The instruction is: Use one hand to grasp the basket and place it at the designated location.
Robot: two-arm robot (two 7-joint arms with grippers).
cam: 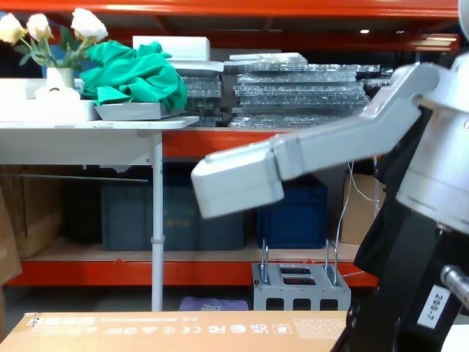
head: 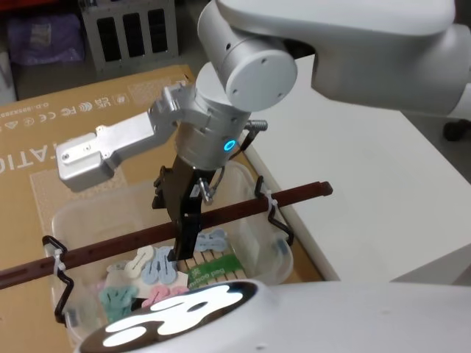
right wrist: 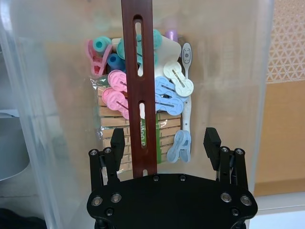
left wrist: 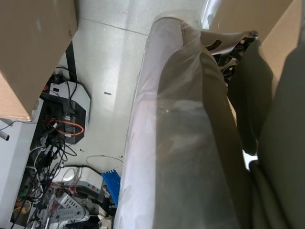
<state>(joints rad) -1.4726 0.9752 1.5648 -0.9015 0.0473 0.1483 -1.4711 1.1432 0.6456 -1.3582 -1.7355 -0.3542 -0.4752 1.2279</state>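
Right gripper (right wrist: pixel 165 140), jaws astride basket handle (right wrist: pixel 139 95)

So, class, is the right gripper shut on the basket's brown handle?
No, the right gripper stands open, its fingers spread wide with the brown handle between them.

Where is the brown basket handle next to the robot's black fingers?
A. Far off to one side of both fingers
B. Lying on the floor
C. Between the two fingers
C: in the right wrist view, the brown handle runs straight between the open fingers of the right gripper, above the clear basket of pegs.
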